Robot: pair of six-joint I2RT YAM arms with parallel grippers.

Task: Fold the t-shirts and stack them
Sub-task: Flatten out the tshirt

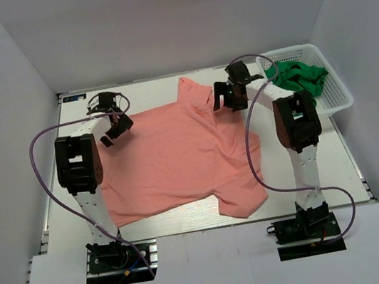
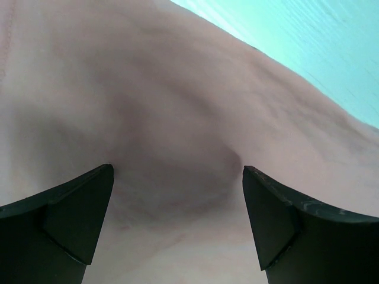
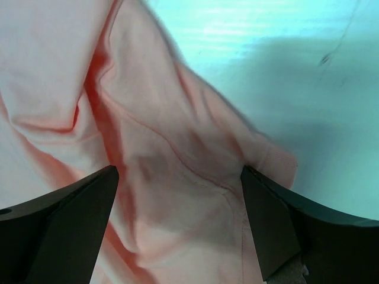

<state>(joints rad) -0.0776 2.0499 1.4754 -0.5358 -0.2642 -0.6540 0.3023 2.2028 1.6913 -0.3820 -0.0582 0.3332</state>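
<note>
Pink shirt (image 1: pixel 178 158) lies spread flat mid-frame, green garment (image 1: pixel 300 78) bunched in basket (image 1: pixel 339 96) upper right, left gripper (image 1: pixel 116 127) and right gripper (image 1: pixel 226 97) both wide, empty, low over shirt's upper edge, likely to pinch for folding.

**A white booth around a pale table**

We are looking down into a small booth. Three plain white walls are closing it in: a back wall (image 1: pixel 170 22), a left wall (image 1: pixel 2 143) and a right wall (image 1: pixel 373 48), all bare and matt. A pale table (image 1: pixel 146 95) is filling the bottom of the booth, its top smooth and off-white. A grey metal rail (image 1: pixel 46 234) is running along its left edge. A white board (image 1: pixel 217 271) is lying across the near edge. Soft, even light is falling from above, and the corners where the walls meet are staying only slightly darker. In the two close views the tabletop is showing a blue-green tint. In the right-hand one we are also seeing a soft grey shadow (image 3: pixel 320 112) lying across it.
</note>
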